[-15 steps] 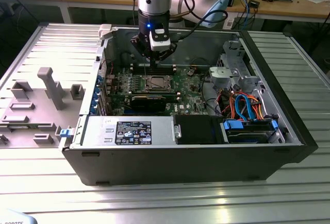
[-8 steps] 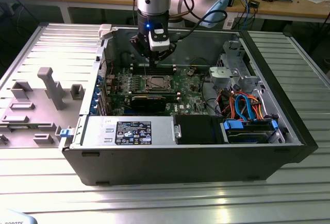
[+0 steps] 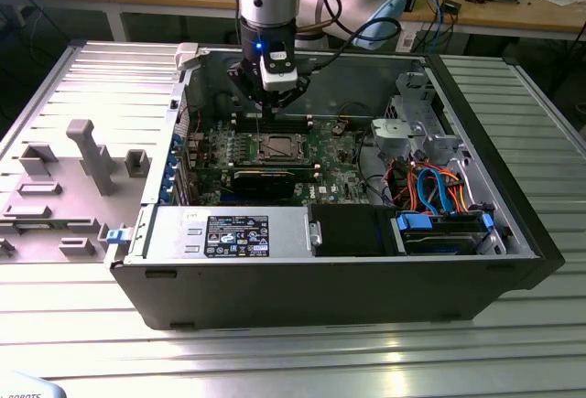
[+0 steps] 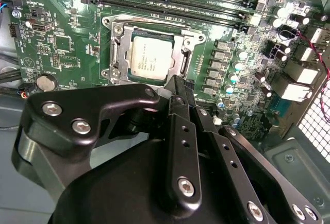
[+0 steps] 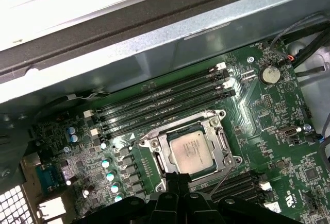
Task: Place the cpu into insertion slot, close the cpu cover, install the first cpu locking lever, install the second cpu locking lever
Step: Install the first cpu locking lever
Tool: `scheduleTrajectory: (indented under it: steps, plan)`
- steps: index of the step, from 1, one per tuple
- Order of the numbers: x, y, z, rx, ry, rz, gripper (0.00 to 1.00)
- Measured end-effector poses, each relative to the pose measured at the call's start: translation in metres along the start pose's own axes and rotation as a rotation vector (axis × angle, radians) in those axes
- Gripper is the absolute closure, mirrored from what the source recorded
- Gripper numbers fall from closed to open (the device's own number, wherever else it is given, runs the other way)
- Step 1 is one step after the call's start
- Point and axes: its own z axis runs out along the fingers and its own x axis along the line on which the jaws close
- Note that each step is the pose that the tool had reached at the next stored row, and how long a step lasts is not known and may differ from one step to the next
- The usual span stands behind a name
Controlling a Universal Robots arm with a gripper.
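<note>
- The gripper (image 4: 178,87), its fingertips pressed together on nothing, is hovering just beside the socket's edge.
- The cpu (image 4: 151,59), a dull silver-grey square, is lying flat in the insertion slot (image 4: 111,26), with the thin metal cpu cover (image 4: 184,62) framing it.
- The green motherboard (image 4: 67,44) is spreading around them, with long black slots (image 4: 170,2) running beyond.

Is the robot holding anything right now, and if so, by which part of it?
Nothing that I can see. The end effector is shut and empty, above the edge of the insertion slot, where the cpu already lies.
</note>
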Motion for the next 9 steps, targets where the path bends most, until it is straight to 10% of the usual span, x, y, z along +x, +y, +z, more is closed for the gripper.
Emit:
scheduleTrajectory:
  steps: [9]
  plan:
    - [0.0,0.0,0.0,-0.0007,0.0002,-0.031,0.89]
